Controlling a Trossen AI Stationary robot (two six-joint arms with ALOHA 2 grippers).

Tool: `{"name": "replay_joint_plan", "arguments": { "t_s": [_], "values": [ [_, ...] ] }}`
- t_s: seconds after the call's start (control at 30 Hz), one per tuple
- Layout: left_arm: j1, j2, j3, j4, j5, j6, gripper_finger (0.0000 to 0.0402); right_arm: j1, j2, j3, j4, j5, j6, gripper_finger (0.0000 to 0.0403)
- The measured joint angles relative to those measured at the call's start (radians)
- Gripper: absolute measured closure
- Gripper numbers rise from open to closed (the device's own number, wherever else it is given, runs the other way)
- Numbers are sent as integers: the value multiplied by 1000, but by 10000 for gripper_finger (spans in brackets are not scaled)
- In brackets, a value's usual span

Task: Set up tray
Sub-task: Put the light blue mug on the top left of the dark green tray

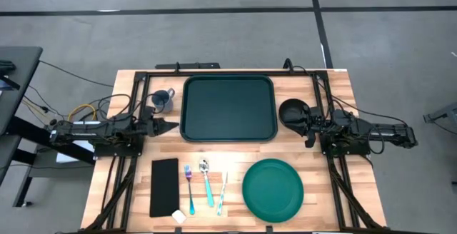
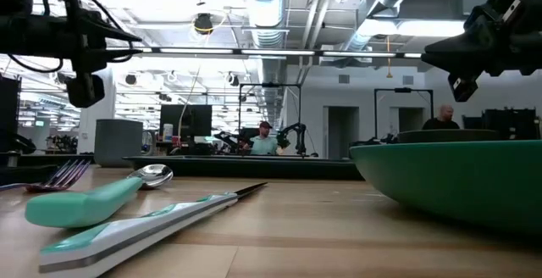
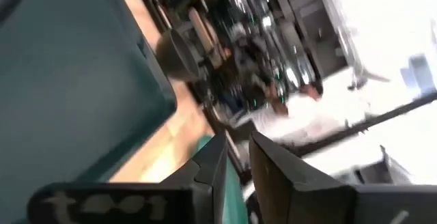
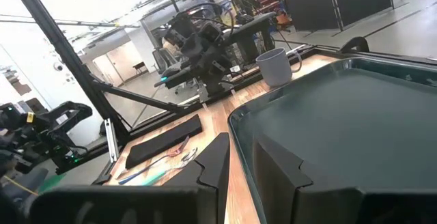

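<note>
- The tray (image 1: 228,108) lies flat and bare at the middle back of the table (image 1: 335,95), between the two grippers, with nothing gripping it.
- The left gripper (image 1: 171,127) hovers just off the tray's left rim, tips pointing at it; its fingers (image 3: 273,166) stand slightly parted and pinch nothing.
- The right gripper (image 1: 308,128) waits off the tray's right rim, above the table; its fingers (image 4: 280,166) are also a little apart and hold nothing.
- A grey mug (image 1: 163,100) stands beside the left gripper, toward the back edge.
- A black bowl (image 1: 293,111) sits just beside the right gripper, between it and the tray.
- Nearer the front, well apart from both grippers: a black napkin (image 1: 163,186), fork (image 1: 189,187), spoon (image 1: 206,182), knife (image 1: 222,193) and round green plate (image 1: 272,190).
</note>
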Motion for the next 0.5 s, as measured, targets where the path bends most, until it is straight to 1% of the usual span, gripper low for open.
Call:
{"name": "replay_joint_plan", "arguments": {
  "t_s": [0.07, 0.17, 0.23, 0.3, 0.33, 0.37, 0.43, 0.5],
  "values": [
    [-2, 0, 0, 1, 0, -55, 349, 0, 0, 0, 0, 0, 0, 344],
    [2, 0, 0, 29, -12, -69, 349, 0, 0, 0, 0, 0, 0, 344],
    [2, 1, -4, 137, -14, -26, 348, 0, 0, 0, 0, 0, 0, 344],
    [2, 4, 6, 289, -14, 107, 347, 0, 0, 0, 0, 0, 0, 344],
    [2, 10, 26, 336, -14, 191, 346, 0, 0, 0, 0, 0, 0, 344],
    [2, 17, 56, 345, -20, 274, 346, 0, 0, 0, 0, 0, 0, 344],
    [2, 46, 146, 262, -51, 428, 346, 0, 0, 0, 0, 0, 0, 344],
    [2, 108, 262, 97, -95, 557, 346, 0, 0, 0, 0, 0, 0, 344]
  ]
}}
